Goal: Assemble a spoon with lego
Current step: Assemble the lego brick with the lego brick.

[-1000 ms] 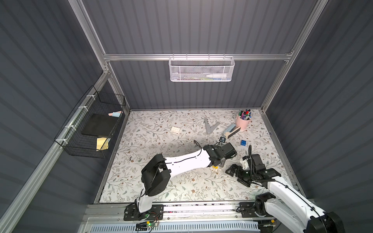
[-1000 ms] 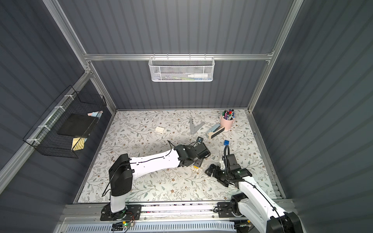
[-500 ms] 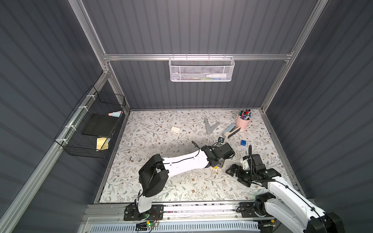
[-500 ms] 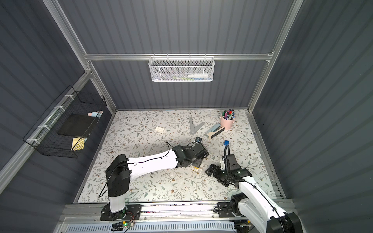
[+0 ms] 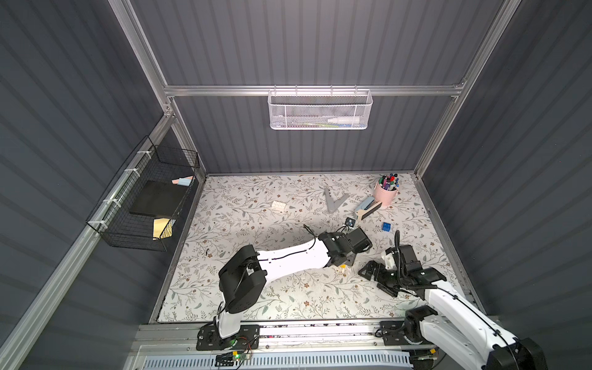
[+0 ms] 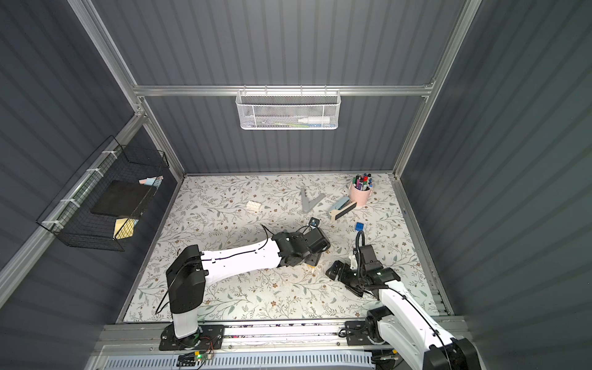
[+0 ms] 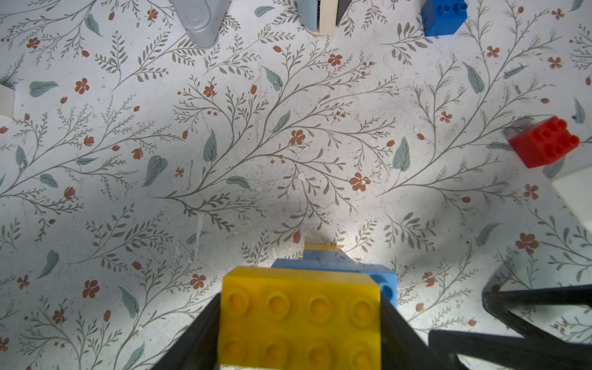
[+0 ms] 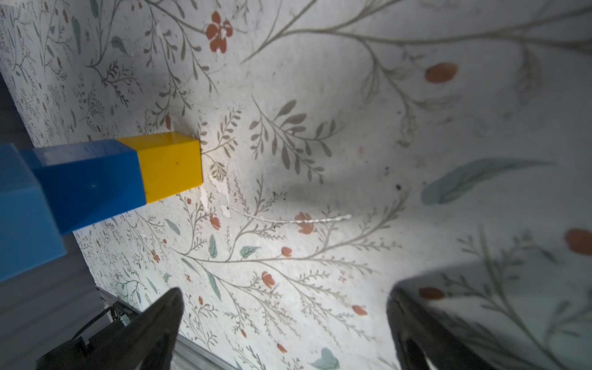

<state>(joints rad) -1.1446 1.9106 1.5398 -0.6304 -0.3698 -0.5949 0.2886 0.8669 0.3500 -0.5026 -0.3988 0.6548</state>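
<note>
On the flowery desk [image 5: 256, 205], the left fingers [image 7: 195, 339] grip the spoon [image 7: 299, 314] by its yellow top brick. It stands up right of the middle, its yellow tip touching the desk. Just right of it, the right fingers [image 8: 153, 326] are wide open. A small blue brick [image 5: 386, 226] lies farther back.

Bulk of spoon [image 5: 342, 266] hidden under left hand [image 5: 347, 260], perhaps one yellow tip exposed.
</note>
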